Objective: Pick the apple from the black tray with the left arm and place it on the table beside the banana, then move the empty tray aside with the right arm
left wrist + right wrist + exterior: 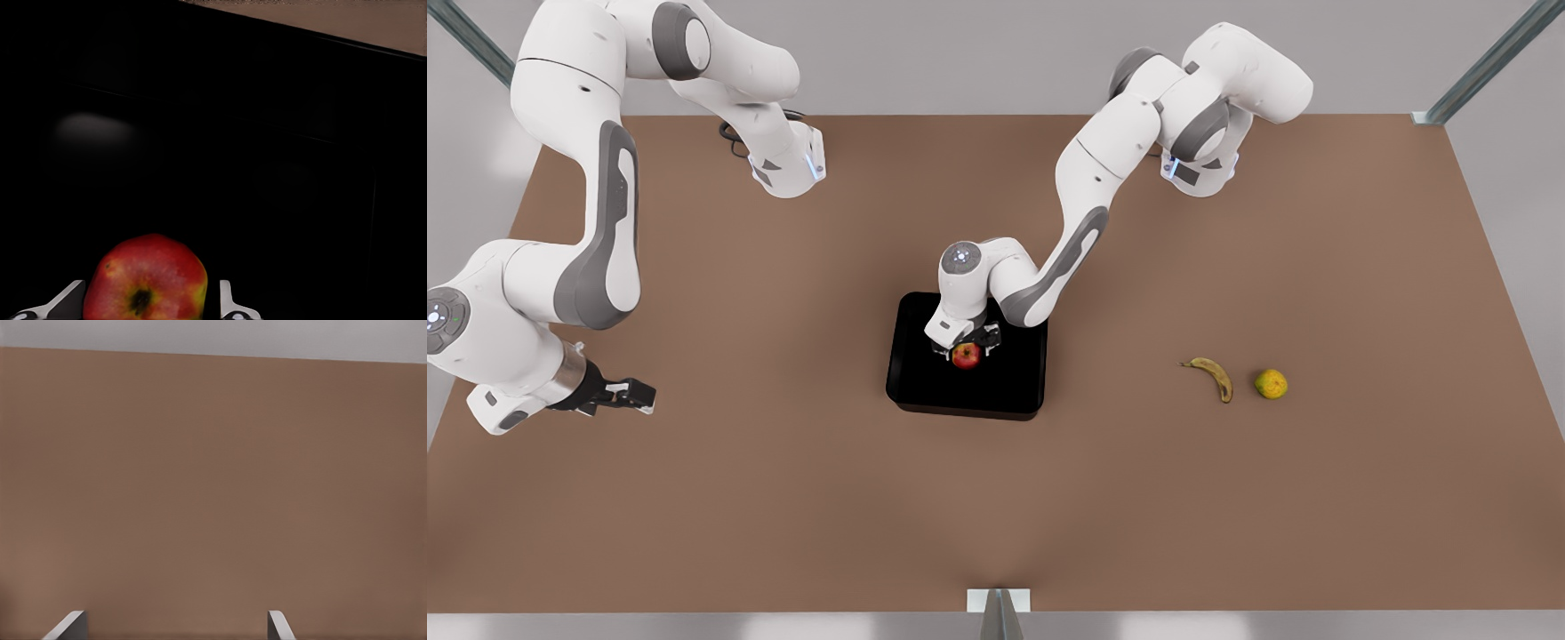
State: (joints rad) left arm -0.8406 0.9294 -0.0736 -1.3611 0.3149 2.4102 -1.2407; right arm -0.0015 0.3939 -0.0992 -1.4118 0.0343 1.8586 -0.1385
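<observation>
Red round apple [966,356] sits near the middle of the glossy black rectangular tray [925,387] in the front view, between the left gripper [965,348] fingers. Matte brown table [783,498] lies bare around the tray; a curved spotted yellow banana [1213,377] and a yellow-green round fruit [1271,384] lie close together toward the front view's right. The right gripper [639,395] waits at the front view's left.

Left wrist view: fingertips [227,300] flank the apple [147,280], one just beside its skin, the other apart; whether they grip it is unclear.

Right wrist view: spread fingers [277,625] hang over the bare table [213,487].

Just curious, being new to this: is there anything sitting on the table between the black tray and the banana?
No. In the front view, only bare brown table lies between the black tray and the banana.
</observation>
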